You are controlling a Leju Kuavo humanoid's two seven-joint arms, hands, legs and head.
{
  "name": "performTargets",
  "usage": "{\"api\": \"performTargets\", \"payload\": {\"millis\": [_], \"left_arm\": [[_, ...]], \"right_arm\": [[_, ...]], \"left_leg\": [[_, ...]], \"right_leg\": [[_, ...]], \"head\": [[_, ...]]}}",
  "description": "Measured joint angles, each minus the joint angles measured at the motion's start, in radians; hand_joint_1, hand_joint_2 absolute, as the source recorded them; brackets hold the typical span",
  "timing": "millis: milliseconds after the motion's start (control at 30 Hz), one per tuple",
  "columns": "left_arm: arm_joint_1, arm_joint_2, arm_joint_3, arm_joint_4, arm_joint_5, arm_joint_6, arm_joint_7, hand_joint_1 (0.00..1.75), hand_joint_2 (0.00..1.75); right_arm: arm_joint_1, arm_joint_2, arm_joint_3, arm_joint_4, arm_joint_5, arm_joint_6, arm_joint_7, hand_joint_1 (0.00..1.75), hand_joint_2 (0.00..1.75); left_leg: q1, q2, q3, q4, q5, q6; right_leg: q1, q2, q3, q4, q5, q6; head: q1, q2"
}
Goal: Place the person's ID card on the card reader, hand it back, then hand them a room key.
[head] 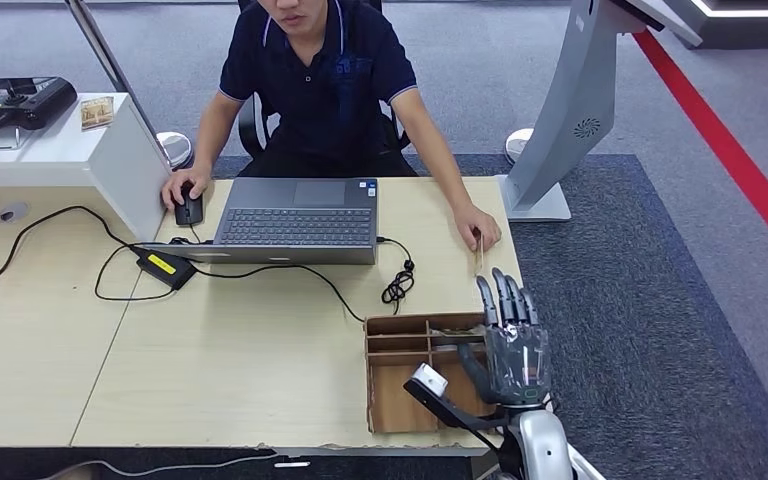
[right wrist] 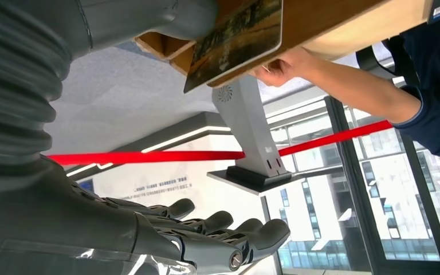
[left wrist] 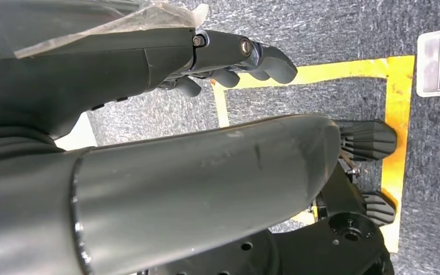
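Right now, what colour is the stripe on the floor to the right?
Red stripe, clearest in the head view.

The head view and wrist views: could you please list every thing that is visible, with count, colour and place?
Table: one, light wood, in front of the robot.
Laptop: one, grey, open, before the seated person.
Mouse: one, black, under the person's hand.
Power adapter: one, black with yellow label, left of the laptop, cable running across the table.
Wooden organizer: one, brown, compartments, near table edge.
Cards: one, dark picture, standing in the organizer; another, held upright at the table edge by the person's hand.
White cabinet: one, far left, black device on top.
Kiosk stand: one, grey, on carpet at right.
Person: one, navy shirt, seated.
Right hand: fingers apart, holding nothing, beside organizer.
Left hand: dark, hanging over floor, fingers curled loosely.
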Motion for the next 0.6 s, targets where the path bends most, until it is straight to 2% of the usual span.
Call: {"api": "performTargets", "payload": {"millis": [233, 367, 600], "left_arm": [[0.000, 0.000, 0.000, 0.000, -0.002, 0.000, 0.000, 0.00, 0.00], [0.000, 0.000, 0.000, 0.000, -0.002, 0.000, 0.000, 0.00, 0.00], [0.000, 0.000, 0.000, 0.000, -0.002, 0.000, 0.000, 0.00, 0.00]], "right_arm": [[-0.001, -0.005, -0.007, -0.024, 0.010, 0.007, 0.000, 0.15, 1.75], [-0.001, -0.006, -0.011, -0.033, 0.011, 0.012, -0.002, 0.26, 1.75], [-0.001, -0.006, -0.014, -0.039, 0.011, 0.013, -0.002, 0.27, 1.75]], "left_leg": [[0.000, 0.000, 0.000, 0.000, 0.000, 0.000], [0.000, 0.000, 0.000, 0.000, 0.000, 0.000], [0.000, 0.000, 0.000, 0.000, 0.000, 0.000]], "right_leg": [[0.000, 0.000, 0.000, 0.000, 0.000, 0.000], [0.000, 0.000, 0.000, 0.000, 0.000, 0.000], [0.000, 0.000, 0.000, 0.000, 0.000, 0.000]], "head": [[0.000, 0.000], [0.000, 0.000], [0.000, 0.000]]}}
